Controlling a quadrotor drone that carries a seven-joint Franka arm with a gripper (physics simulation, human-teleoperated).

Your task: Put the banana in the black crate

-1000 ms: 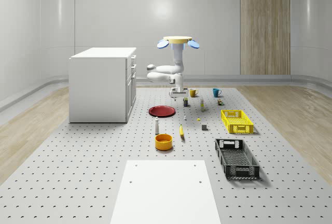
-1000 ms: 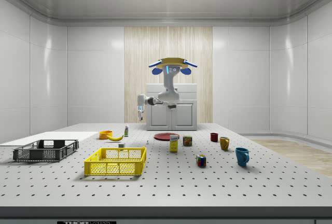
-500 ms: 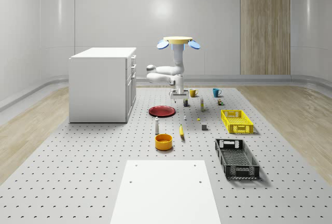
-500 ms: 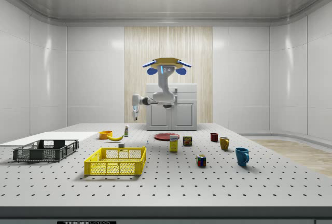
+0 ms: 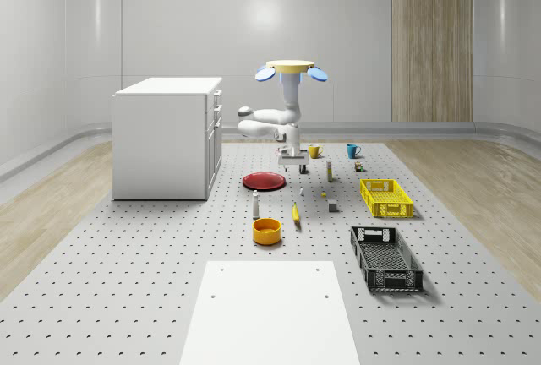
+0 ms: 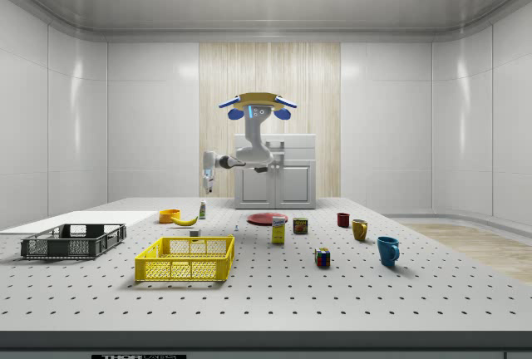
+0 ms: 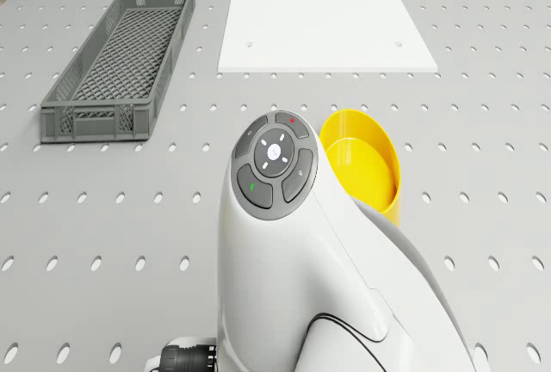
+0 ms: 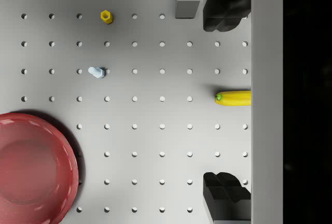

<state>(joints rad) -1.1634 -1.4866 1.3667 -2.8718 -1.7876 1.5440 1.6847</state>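
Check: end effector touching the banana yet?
Apart. The side view shows the end effector hanging well above the banana, which lies on the table with open air between them.

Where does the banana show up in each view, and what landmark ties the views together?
Whole-scene view: banana lies on the table, right of the orange bowl.
Side view: banana lies just right of the orange bowl.
Drone view: not visible; the bowl is.
Wrist view: banana right of centre, partly hidden by the gripper.
Shared landmark: the orange bowl.
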